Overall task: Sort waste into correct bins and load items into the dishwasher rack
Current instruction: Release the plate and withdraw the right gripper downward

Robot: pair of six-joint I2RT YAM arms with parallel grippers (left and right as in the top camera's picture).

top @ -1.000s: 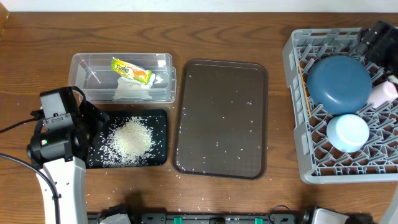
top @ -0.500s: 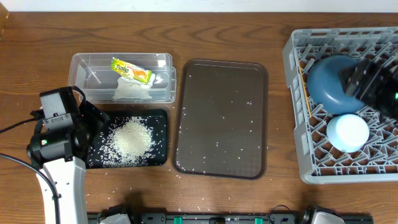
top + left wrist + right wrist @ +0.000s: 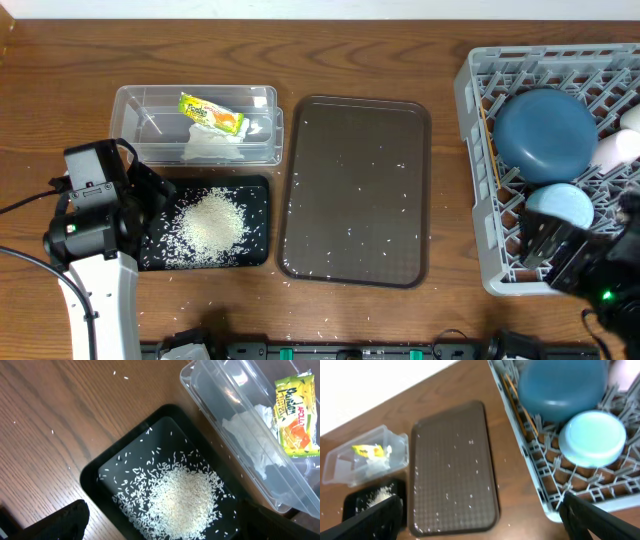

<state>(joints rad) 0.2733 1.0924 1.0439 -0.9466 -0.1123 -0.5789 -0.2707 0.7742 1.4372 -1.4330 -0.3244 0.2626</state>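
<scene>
The grey dishwasher rack (image 3: 480,90) at the right holds a blue plate (image 3: 545,135), a light blue bowl (image 3: 560,208), a small white cup (image 3: 618,147) and chopsticks (image 3: 490,150). My right gripper (image 3: 545,252) hovers open over the rack's front edge with nothing between its fingers; its wrist view shows the rack (image 3: 540,460) and the bowl (image 3: 592,437). The clear bin (image 3: 150,105) contains a snack wrapper (image 3: 211,113) and a tissue (image 3: 212,146). A pile of rice (image 3: 180,500) lies in the black bin (image 3: 255,200). My left gripper (image 3: 165,530) hangs open and empty above that pile.
A flat brown tray (image 3: 355,190) with scattered rice grains lies between the bins and the rack. A few loose grains dot the wood near the tray's front edge. The left arm's body (image 3: 90,215) stands at the black bin's left end.
The right arm swept from the rack's back corner, across the blue plate, to the rack's front edge. The left arm and everything in both bins stayed put.
</scene>
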